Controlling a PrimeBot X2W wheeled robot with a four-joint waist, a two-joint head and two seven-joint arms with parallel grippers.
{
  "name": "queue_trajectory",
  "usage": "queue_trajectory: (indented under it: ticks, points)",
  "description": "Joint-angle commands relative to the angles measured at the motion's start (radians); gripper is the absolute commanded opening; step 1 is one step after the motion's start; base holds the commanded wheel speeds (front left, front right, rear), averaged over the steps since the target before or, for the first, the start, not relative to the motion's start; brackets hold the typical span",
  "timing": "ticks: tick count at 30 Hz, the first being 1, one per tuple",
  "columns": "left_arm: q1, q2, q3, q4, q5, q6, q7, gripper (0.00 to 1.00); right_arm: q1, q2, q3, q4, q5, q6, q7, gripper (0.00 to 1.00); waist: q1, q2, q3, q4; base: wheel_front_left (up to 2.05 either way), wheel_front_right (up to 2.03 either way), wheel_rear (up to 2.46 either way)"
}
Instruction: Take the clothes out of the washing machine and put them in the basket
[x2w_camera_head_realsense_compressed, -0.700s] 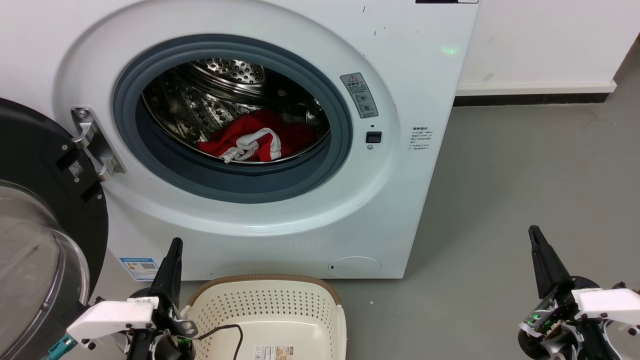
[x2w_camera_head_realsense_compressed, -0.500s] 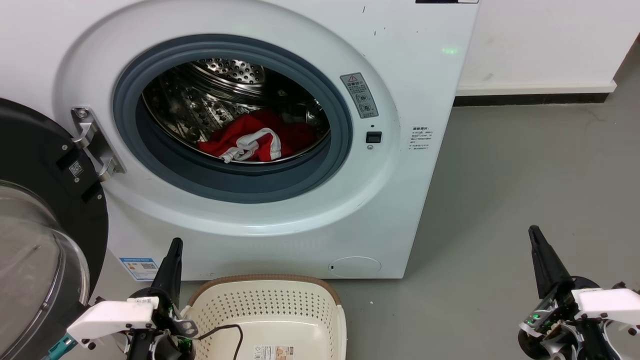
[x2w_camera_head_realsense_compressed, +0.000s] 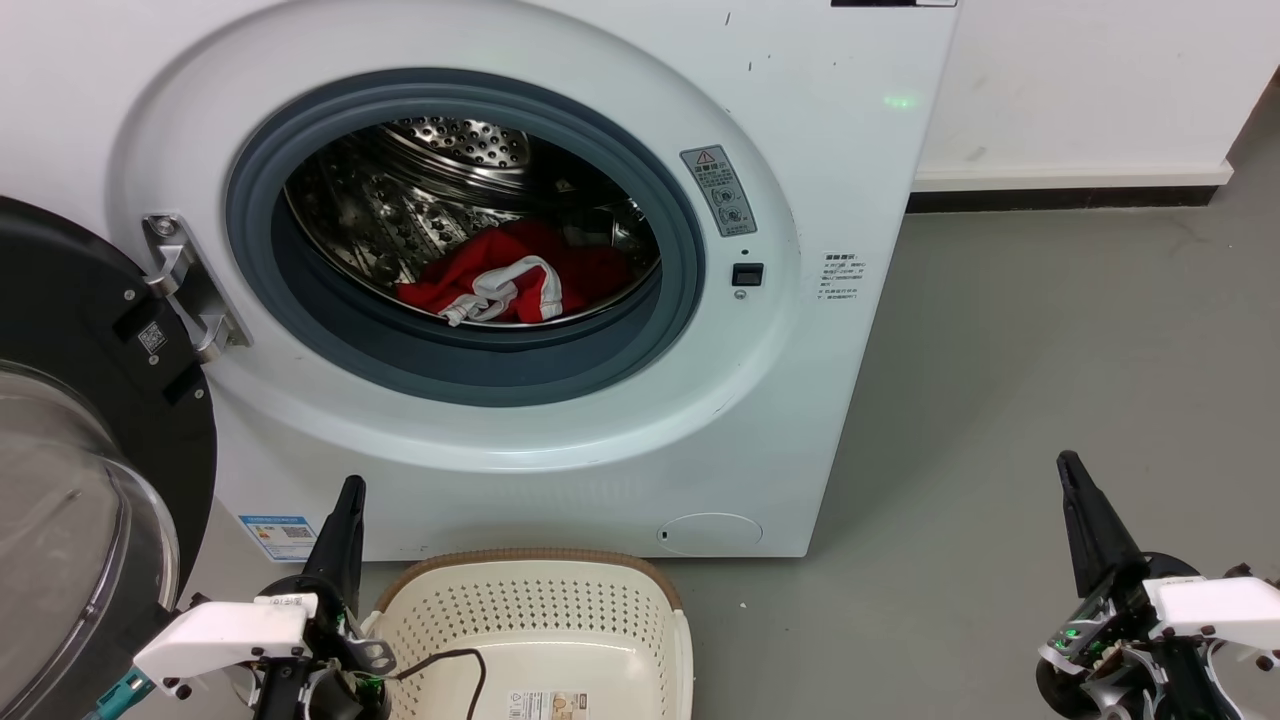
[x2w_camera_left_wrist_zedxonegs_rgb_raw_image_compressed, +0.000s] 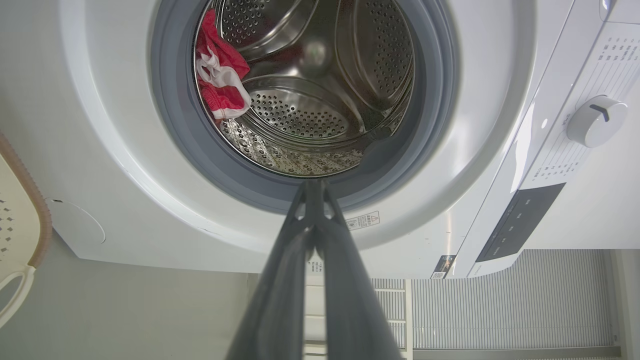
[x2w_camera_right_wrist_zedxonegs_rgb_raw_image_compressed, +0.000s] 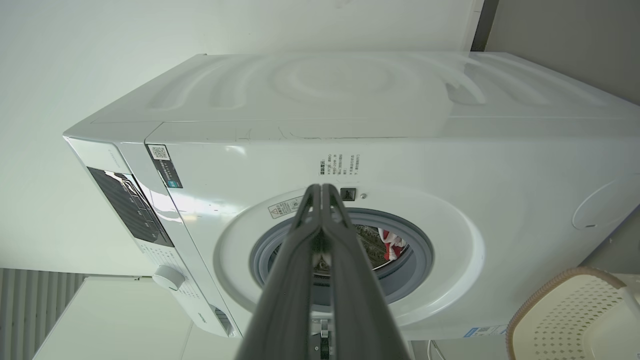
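No visible change — none anywhere.

Grey floor, white wall, dark skirting.

The mouth of the washing machine stands open inside its grey gasket, with room above the clothes, while the door juts out at left, the basket sits low in front and bare floor lies right.
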Motion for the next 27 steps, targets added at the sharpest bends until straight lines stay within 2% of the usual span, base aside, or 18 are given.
queue_trajectory:
  ticks: [1, 7, 8, 16, 22, 27]
  points:
    - [-0.007, 0.002, 0.002, 0.000, -0.001, -0.003, 0.002, 0.00, -0.013, 0.002, 0.000, 0.001, -0.005, 0.000, 0.001, 0.00, 0.0000, 0.0000, 0.000, 0.000, 0.00, 0.00, 0.00]
    - [-0.007, 0.002, 0.002, 0.000, -0.001, -0.003, 0.002, 0.00, -0.013, 0.002, 0.000, 0.001, -0.005, 0.000, 0.001, 0.00, 0.0000, 0.0000, 0.000, 0.000, 0.00, 0.00, 0.00]
    - [-0.007, 0.002, 0.002, 0.000, -0.001, -0.003, 0.002, 1.00, -0.013, 0.002, 0.000, 0.001, -0.005, 0.000, 0.001, 1.00, 0.0000, 0.0000, 0.000, 0.000, 0.00, 0.00, 0.00]
    - [0.024, -0.003, -0.003, 0.001, 0.029, 0.000, -0.027, 1.00, 0.027, 0.001, -0.002, 0.012, -0.027, 0.000, -0.027, 1.00, 0.0000, 0.0000, 0.000, 0.000, 0.00, 0.00, 0.00]
    - [0.028, -0.002, 0.008, -0.031, 0.130, 0.008, -0.057, 1.00, 0.038, 0.001, -0.012, -0.020, -0.132, 0.000, -0.056, 1.00, 0.0000, 0.0000, 0.002, 0.000, 0.00, 0.00, 0.00]
    - [0.034, -0.002, 0.001, -0.074, 0.237, 0.032, -0.080, 1.00, 0.047, 0.001, -0.012, -0.063, -0.255, 0.000, -0.080, 1.00, 0.0000, 0.0000, 0.003, 0.000, 0.00, 0.00, 0.00]
